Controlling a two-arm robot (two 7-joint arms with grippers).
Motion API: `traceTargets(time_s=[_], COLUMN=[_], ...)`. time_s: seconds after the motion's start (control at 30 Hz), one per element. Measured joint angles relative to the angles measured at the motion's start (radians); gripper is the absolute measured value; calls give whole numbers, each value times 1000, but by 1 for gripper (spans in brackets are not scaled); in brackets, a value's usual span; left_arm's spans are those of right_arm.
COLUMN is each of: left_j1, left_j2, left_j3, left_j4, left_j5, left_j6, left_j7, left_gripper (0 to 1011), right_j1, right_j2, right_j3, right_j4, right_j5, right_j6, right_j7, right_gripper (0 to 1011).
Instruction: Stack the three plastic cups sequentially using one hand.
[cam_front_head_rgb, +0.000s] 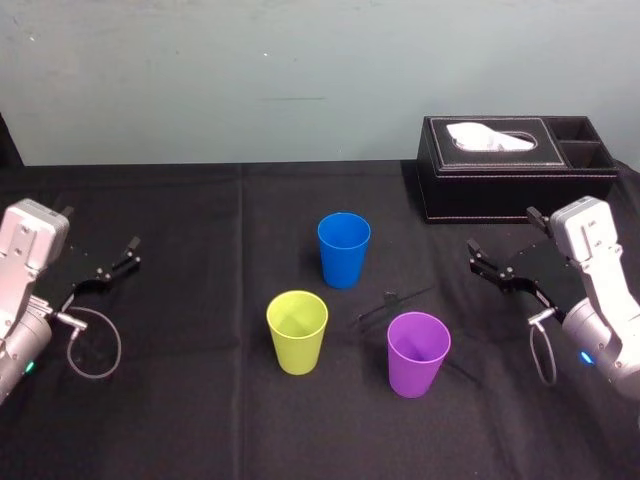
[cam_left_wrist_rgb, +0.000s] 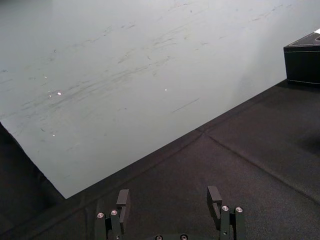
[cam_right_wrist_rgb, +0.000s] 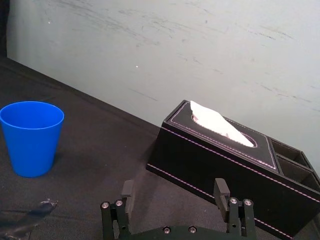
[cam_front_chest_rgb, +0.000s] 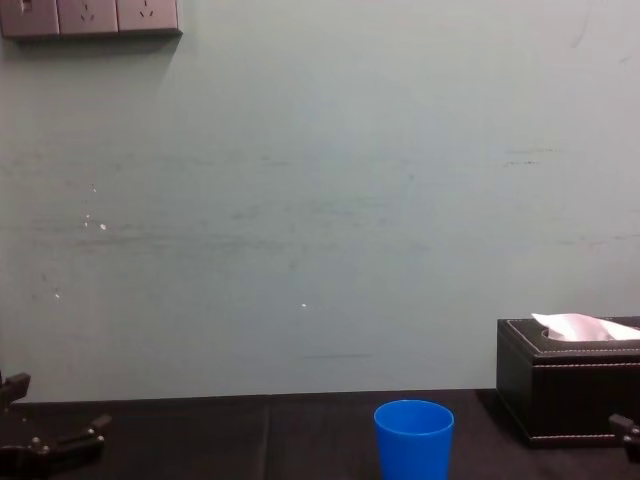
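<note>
Three plastic cups stand upright and apart on the black cloth. The blue cup is farthest back, the yellow-green cup is nearer on the left, and the purple cup is nearer on the right. To the right of the cups, my right gripper hovers open and holds nothing. Out at the left side of the table, my left gripper is also open and holds nothing.
A black tissue box with a white tissue sits at the back right, just beyond the right gripper. A small dark scrap lies on the cloth between the blue and purple cups. A pale wall rises behind the table.
</note>
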Motion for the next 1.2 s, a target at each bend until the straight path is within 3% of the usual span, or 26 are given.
traceTargets(time_s=[0.3,0.57,0.83,1.2], left_j1=[0,0,0,0], left_j2=[0,0,0,0], left_j3=[0,0,0,0], left_j4=[0,0,0,0], left_j5=[0,0,0,0], left_j6=[0,0,0,0], left_j7=[0,0,0,0], left_gripper=[1010,1010,1010,1010], right_j1=[-5,-33,-88,-215], right_j2=[-1,14,54,143], right_j3=[7,55,117,215], right_j4=[-8,-51,-114,-226], right_j5=[0,59,138,244], right_j6=[0,15,24,-4], right_j7=[7,78,150,286], right_gripper=[1003,1003,1003,1002])
